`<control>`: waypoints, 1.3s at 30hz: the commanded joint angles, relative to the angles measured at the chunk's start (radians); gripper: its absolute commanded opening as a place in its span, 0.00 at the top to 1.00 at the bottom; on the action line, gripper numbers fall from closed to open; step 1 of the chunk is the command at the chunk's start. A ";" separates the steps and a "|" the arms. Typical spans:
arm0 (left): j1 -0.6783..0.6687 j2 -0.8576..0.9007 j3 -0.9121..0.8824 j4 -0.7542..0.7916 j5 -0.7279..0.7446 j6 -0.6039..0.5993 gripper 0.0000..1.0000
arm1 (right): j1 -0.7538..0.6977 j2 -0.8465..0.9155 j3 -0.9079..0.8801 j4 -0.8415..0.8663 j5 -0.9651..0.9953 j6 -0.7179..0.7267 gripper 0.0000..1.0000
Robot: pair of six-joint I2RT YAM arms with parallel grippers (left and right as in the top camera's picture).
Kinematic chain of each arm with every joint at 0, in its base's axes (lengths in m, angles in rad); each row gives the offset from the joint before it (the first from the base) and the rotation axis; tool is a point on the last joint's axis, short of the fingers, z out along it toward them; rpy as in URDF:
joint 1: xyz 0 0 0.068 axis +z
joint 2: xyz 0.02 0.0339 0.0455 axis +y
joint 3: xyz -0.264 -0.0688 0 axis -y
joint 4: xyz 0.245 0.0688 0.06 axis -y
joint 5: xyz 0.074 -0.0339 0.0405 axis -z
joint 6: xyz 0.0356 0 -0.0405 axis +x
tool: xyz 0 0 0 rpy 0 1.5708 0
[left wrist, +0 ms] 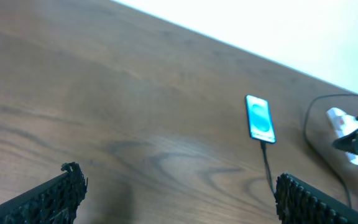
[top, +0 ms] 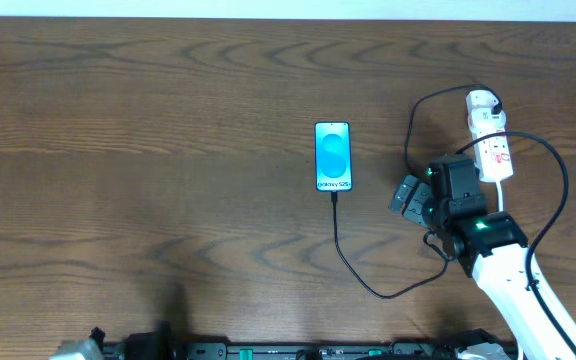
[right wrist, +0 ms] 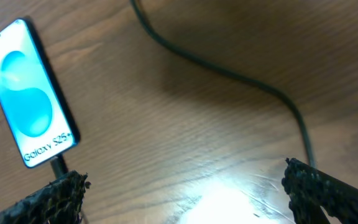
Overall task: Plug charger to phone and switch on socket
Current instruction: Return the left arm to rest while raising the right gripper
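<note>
My left hand (left wrist: 179, 200) and right hand (right wrist: 188, 199) hang wide, empty, over the brown wooden surface (top: 148, 150). Mid-frame, the limp thin black charger cable (top: 337, 225) seems seated in the slick cyan-screened smartphone (top: 333, 157). The light white power strip (top: 491, 145), upper right, may skid, so I'd push straight down, not sideways.

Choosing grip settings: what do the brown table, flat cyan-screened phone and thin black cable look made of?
Brown table: wood or wood-look laminate, semi-matte, with grain swirls and a soft glare patch. Flat cyan-screened phone: probably a glass front, smooth, with a lit display. Thin black cable: likely a rubbery plastic sheath, matte, lying in loose curves.
</note>
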 commanded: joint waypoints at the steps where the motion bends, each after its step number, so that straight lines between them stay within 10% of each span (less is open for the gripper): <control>1: -0.030 -0.076 -0.002 -0.001 -0.007 0.009 0.02 | -0.035 -0.002 0.069 -0.037 -0.004 -0.064 0.01; 25: -0.154 -0.083 0.010 -0.084 -0.007 0.009 0.02 | -0.113 -0.002 0.213 -0.205 0.005 -0.108 0.01; 39: -0.154 -0.082 -0.285 0.566 -0.209 0.009 0.01 | -0.113 -0.002 0.213 -0.258 -0.002 -0.109 0.01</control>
